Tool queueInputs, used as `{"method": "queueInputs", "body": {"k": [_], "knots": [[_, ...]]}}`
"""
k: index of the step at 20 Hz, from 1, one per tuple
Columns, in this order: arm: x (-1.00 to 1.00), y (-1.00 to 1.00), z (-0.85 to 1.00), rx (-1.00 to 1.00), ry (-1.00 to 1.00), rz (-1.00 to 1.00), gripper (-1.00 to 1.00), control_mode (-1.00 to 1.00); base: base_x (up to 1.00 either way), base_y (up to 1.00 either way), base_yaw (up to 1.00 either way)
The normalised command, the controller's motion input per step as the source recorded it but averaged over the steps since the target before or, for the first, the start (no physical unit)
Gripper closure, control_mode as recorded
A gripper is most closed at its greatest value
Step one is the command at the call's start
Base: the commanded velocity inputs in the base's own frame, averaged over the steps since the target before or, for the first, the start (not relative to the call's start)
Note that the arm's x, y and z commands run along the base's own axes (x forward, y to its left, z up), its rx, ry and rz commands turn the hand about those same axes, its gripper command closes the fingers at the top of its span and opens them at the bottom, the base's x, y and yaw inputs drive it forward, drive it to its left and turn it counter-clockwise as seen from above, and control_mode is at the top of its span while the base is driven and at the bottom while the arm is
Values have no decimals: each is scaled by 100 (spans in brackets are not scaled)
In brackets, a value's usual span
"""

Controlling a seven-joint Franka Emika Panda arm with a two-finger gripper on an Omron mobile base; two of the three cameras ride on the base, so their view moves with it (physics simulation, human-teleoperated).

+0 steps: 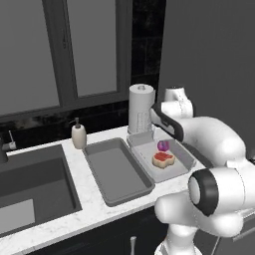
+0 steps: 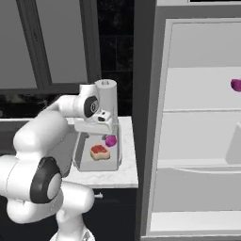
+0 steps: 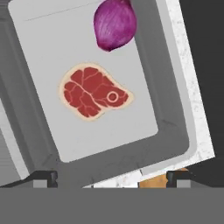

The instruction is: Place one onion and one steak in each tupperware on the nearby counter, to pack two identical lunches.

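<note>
- My hand (image 3: 112, 177) hangs over the right-hand container (image 1: 183, 153), looking straight down into it; its two tips stand spread wide at the bottom of the hand view with nothing between them.
- In that container lie one steak (image 3: 92, 91) and one purple onion (image 3: 114, 24), a little apart, the onion toward the far wall. I judge this lunch packed.
- The second container (image 1: 117, 172) sits just beside the first on the desk (image 1: 94, 211), on the sink (image 1: 30, 191) side, and its floor is bare. Its long axis runs from the desk's front edge back toward the wall, parallel to the filled one.
- What the next move turns on: the food left to fetch does not lie under my hand. In the right base view another purple onion (image 2: 236, 85) rests on a shelf (image 2: 197, 109) of the open fridge, well off to my right and higher than the desk.
- So I reckon the arm must leave the filled container, swing right to the fridge, then return past it to the bare one on the left.
- I can't make out a second steak in these views.
</note>
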Motion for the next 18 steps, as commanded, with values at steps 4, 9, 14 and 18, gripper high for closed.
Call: {"method": "queueInputs", "body": {"k": [4,9,14,18], "knots": [[-100,16,0,1,0,15,-100,-100,0,0,0],[-91,24,0,1,-1,20,-100,-100,0,0,0],[-67,20,0,12,-17,21,-100,-100,0,0,0],[-46,9,15,15,-22,18,-100,-100,0,0,0]]}}
